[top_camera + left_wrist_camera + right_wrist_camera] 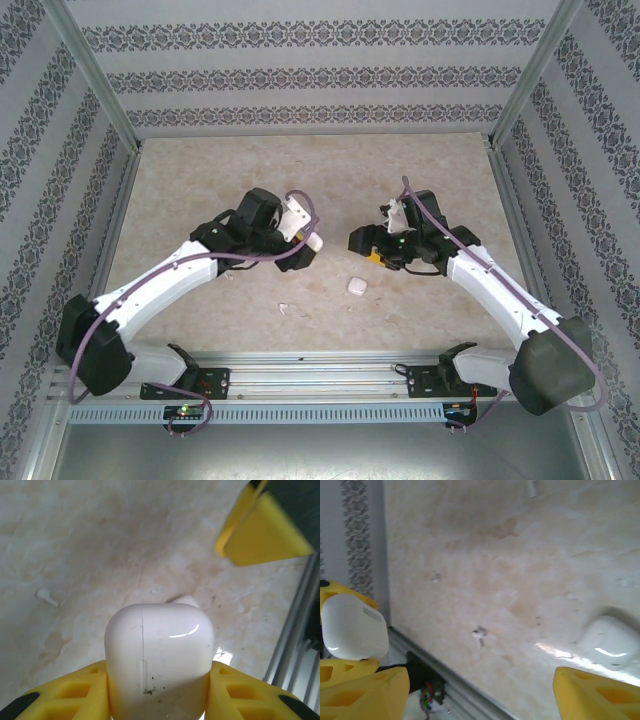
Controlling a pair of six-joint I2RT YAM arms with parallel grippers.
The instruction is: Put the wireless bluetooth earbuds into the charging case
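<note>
A: Where's the earbud [291,310]?
B: Lying on the table [200,180] near the front edge, just left of the loose case [356,287].
A: And the grippers?
B: Farther back. The left gripper [159,680] is clamped on the held case [159,645]. The right gripper [480,685] has its fingers apart and empty, and the earbud lies to its near-left.

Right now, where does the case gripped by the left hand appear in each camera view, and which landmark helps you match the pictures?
Top external: the held case is near the centre, just left of the middle.
Left wrist: it sits at bottom centre, large and close.
Right wrist: it is at the far left edge.
Shared landmark: the loose case on the table, below centre from above and lower right in the right wrist view.
</note>
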